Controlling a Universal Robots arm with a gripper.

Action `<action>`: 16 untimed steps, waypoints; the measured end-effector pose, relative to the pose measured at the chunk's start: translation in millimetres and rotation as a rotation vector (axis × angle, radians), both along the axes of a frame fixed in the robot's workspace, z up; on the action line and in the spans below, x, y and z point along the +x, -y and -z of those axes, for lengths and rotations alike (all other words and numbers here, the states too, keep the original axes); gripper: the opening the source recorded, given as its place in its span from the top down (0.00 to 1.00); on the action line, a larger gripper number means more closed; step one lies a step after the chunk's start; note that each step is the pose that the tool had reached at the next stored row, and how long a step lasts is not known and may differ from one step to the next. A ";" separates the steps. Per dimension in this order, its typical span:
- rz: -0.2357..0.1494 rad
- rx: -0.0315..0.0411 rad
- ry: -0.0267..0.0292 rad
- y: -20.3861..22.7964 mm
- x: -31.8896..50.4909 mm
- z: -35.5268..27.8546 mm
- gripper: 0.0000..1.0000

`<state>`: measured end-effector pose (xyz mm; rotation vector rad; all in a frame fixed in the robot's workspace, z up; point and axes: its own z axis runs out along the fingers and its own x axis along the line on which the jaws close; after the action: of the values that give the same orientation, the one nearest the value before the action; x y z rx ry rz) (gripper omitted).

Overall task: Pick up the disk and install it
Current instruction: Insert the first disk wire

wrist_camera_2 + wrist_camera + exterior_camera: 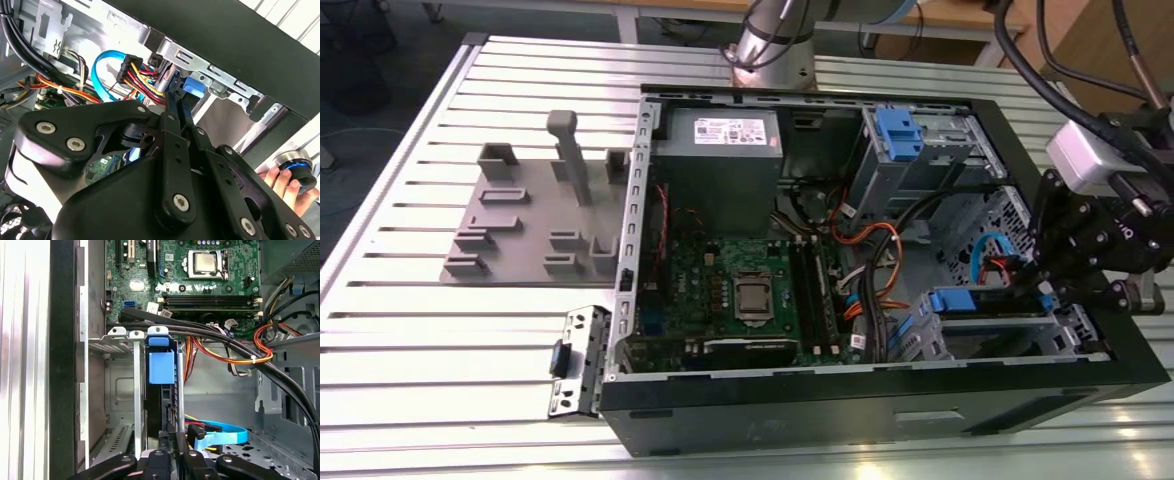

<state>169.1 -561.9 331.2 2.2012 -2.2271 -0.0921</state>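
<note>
An open black computer case lies on its side on a slatted metal table, with the green motherboard and its processor socket facing up. The gripper reaches into the corner of the case at the exterior view's right, at the lower drive cage. In the first wrist view the disk stands edge-on in the cage slot, its blue carrier frame facing the motherboard and its dark body running back toward the gripper. The fingers are drawn narrow against the rear edge of the disk, seemingly clamped on it, though the exact contact is partly hidden. In the second wrist view the fingers point into the same metal cage, beside a bundle of red, yellow and black power wires and a light blue data cable. A second blue-fronted bay sits at the far end of the case, next to the grey power supply. A person's hand rests on a round knob outside the case.
</note>
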 end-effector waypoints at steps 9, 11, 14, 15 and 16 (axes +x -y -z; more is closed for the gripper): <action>0.000 0.0003 0.0000 0.6 -3.0 5.3 0.84; 0.000 0.0030 -0.0004 0.5 -3.2 6.4 0.82; 0.000 0.0004 0.0000 0.7 -3.2 5.3 0.76; 0.000 0.0004 0.0000 0.7 -3.1 5.2 0.76; 0.000 0.0001 0.0000 0.7 -3.1 4.2 0.76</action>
<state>166.0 -562.6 327.0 2.2012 -2.2272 -0.0923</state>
